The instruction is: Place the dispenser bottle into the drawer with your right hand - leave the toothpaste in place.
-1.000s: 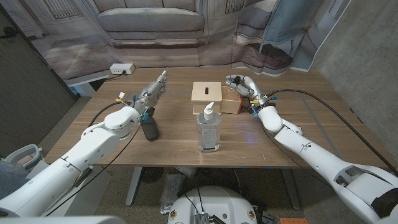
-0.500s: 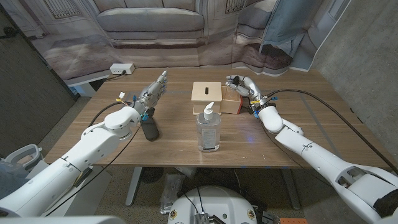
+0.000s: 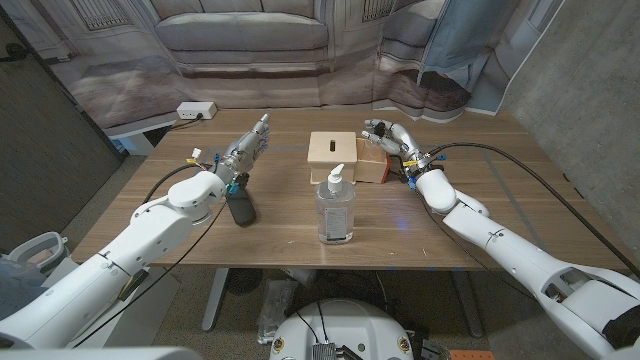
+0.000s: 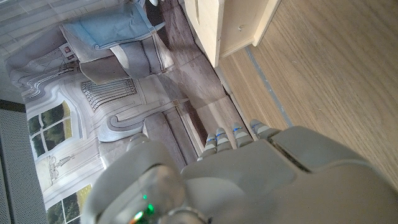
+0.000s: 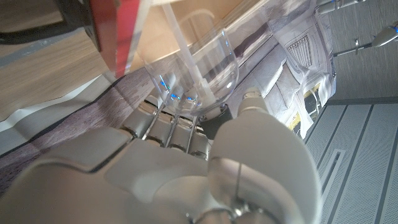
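Observation:
The clear dispenser bottle [image 3: 335, 207] with a white pump stands upright at the table's middle, in front of the small wooden drawer box [image 3: 334, 155]. The drawer box's red-fronted drawer stands open on its right side. My right hand [image 3: 391, 138] hovers just behind and above the open drawer, its fingers curved around a clear cup. The right wrist view shows the red drawer front and the clear cup at the fingers. My left hand [image 3: 248, 149] stays left of the drawer box with fingers stretched out, holding nothing. The drawer box [image 4: 230, 25] shows past it.
A black oblong object [image 3: 240, 209] lies on the table [image 3: 500, 180] beside my left forearm. A white power strip [image 3: 196, 110] sits at the far left corner. A curtain backdrop hangs behind the table.

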### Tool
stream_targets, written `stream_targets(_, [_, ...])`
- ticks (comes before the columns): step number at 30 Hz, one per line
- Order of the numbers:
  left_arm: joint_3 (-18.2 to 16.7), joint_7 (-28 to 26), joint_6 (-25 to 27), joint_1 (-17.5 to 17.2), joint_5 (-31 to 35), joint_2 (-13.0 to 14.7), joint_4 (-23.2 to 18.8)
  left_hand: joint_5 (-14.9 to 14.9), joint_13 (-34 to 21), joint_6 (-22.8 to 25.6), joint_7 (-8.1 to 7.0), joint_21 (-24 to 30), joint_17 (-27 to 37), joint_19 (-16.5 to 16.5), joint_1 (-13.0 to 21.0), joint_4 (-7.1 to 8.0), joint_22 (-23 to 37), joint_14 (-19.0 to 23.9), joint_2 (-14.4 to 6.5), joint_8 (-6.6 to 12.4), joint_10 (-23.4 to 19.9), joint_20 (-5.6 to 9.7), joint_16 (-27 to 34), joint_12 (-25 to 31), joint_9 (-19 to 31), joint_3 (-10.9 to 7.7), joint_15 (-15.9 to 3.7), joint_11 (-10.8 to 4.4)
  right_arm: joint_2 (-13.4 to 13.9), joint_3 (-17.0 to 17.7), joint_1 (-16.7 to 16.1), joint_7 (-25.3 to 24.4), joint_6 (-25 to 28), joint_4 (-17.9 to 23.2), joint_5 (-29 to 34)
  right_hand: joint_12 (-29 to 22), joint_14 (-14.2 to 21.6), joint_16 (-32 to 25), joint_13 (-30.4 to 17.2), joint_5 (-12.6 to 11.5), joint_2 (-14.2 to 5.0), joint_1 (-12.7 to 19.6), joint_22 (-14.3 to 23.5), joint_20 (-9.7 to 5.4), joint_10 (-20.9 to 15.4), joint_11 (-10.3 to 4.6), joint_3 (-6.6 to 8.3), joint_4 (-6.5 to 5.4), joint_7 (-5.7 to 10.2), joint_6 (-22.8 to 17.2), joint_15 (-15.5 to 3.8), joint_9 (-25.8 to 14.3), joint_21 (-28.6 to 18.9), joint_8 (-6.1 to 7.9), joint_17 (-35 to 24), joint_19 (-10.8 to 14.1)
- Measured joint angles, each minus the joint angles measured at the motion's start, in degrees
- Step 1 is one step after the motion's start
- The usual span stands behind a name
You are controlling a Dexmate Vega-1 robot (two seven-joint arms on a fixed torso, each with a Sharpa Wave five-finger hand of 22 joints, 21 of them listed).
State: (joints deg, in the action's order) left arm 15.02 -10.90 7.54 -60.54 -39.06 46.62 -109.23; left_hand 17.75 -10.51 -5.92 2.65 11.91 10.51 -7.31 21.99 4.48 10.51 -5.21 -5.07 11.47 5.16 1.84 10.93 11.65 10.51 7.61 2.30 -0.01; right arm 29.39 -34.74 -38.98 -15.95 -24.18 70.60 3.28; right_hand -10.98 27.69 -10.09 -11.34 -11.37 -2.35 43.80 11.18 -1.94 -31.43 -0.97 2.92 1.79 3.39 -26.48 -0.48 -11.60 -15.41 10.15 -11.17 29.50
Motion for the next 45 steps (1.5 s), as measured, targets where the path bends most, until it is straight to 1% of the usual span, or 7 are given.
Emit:
stream_targets(8, [0.15, 0.12, 0.09, 0.34, -0.03, 0.02, 0.09, 0.0, 0.0, 0.0, 0.0, 0.0, 0.0, 0.0, 0.0, 0.01, 0.0, 0.0, 0.0, 0.0, 0.0, 0.0, 0.0, 0.0, 0.0, -0.02, 0.0, 0.0, 0.14, 0.07, 0.15, 0.87, 0.03, 0.13, -0.49, 0.0, -1.64, 0.0, 0.0, -0.1, 0.6, -0.6, -0.26, 1.45, 1.52, 0.3, -0.23, -0.23, -0.02, 0.62, 1.64, 0.0, 1.01, 0.0, 0.26, -1.44])
stream_targets(14, [0.26, 0.25, 0.23, 0.55, -0.03, 0.02, 0.19, 0.0, 0.0, 0.0, 0.0, 0.0, 0.0, 0.0, 0.0, -0.15, 0.0, 0.0, 0.0, 0.0, 0.0, 0.0, 0.0, 0.0, 0.0, 0.14, 0.0, 0.0, 0.52, 0.18, 0.16, 1.37, 0.25, 0.83, -0.56, 0.0, -4.98, 0.0, 0.01, -0.55, 1.28, -1.28, -0.26, 3.79, 4.7, 1.0, -1.18, -0.23, 0.28, 2.8, 3.11, 0.12, 2.11, 0.0, 0.26, -3.79])
stream_targets(18, [0.31, 0.33, 0.25, 0.65, -0.05, 0.01, 0.25, 0.0, 0.0, 0.2, -0.21, 0.0, 0.0, 0.0, 0.0, -0.15, 0.0, 0.0, 0.0, 0.0, 0.0, 0.0, 0.0, 0.0, 0.0, 0.14, 0.0, 0.0, 0.75, 0.27, 0.16, 1.58, 0.3, 1.27, -0.57, 0.0, -5.52, 0.0, 0.01, -0.55, 1.51, -1.5, -0.26, 4.6, 5.67, 0.97, -1.35, -0.4, 0.52, 3.2, 3.47, 0.15, 2.55, 0.0, 0.26, -4.6])
stream_targets(22, [0.39, 0.37, 0.26, 0.72, -0.06, -0.06, 0.33, 0.0, 0.0, 0.2, -0.21, 0.0, 0.0, 0.0, 0.0, 0.02, 0.0, 0.0, 0.0, 0.0, 0.0, 0.0, 0.0, 0.0, 0.0, 0.31, 0.0, 0.0, 1.04, 0.31, 0.16, 2.12, 0.38, 1.68, -0.61, 0.12, -7.4, 0.0, 0.01, -1.0, 2.48, -2.48, -0.26, 5.86, 8.06, 1.48, -2.03, -0.26, 0.52, 5.27, 3.84, 0.15, 3.14, 0.0, 0.53, -5.82])
stream_targets(32, [0.54, 0.38, 0.45, 0.84, -0.17, -0.17, 0.37, 0.0, 0.0, 0.2, -0.21, 0.0, 0.0, 0.0, 0.22, 0.02, 0.0, -0.12, -0.22, 0.0, 0.0, 0.0, 0.0, 0.0, 0.0, 0.3, 0.12, 0.0, 1.66, 0.34, 0.25, 3.98, 0.65, 2.14, -1.11, 0.57, -14.18, 0.39, 0.01, -2.55, 5.16, -5.89, -0.53, 10.26, 15.96, 3.68, -4.84, -1.34, 0.4, 13.33, 6.17, 0.14, 4.44, -0.21, 0.52, -9.6])
stream_targets(39, [0.63, 0.35, 0.59, 0.88, -0.21, -0.21, 0.38, 0.0, 0.0, 0.19, -0.21, 0.0, 0.0, 0.0, 0.22, 0.01, 0.0, -0.21, -0.22, 0.0, 0.0, 0.0, 0.0, 0.0, 0.0, 0.3, 0.21, 0.0, 2.04, 0.34, 0.37, 5.06, 0.92, 2.59, -1.43, 0.57, -16.04, 0.4, 0.02, -3.26, 5.9, -6.63, -0.53, 12.0, 17.55, 4.66, -5.53, -1.42, 0.91, 15.25, 6.63, 0.14, 4.44, -0.21, 0.52, -10.73])
stream_targets(45, [0.69, 0.33, 0.6, 0.9, -0.24, -0.3, 0.44, 0.0, 0.0, 0.19, -0.2, 0.0, 0.0, 0.0, 0.22, 0.17, 0.0, -0.21, -0.22, 0.0, 0.0, 0.0, 0.0, 0.0, 0.0, 0.45, 0.21, 0.0, 2.45, 0.37, 0.38, 5.61, 1.52, 3.5, -1.54, 0.57, -16.04, 0.39, 0.02, -3.49, 5.8, -7.15, -0.53, 11.99, 18.07, 4.56, -5.77, -1.66, 0.6, 15.55, 6.63, 0.14, 4.44, -0.21, 0.52, -10.72])
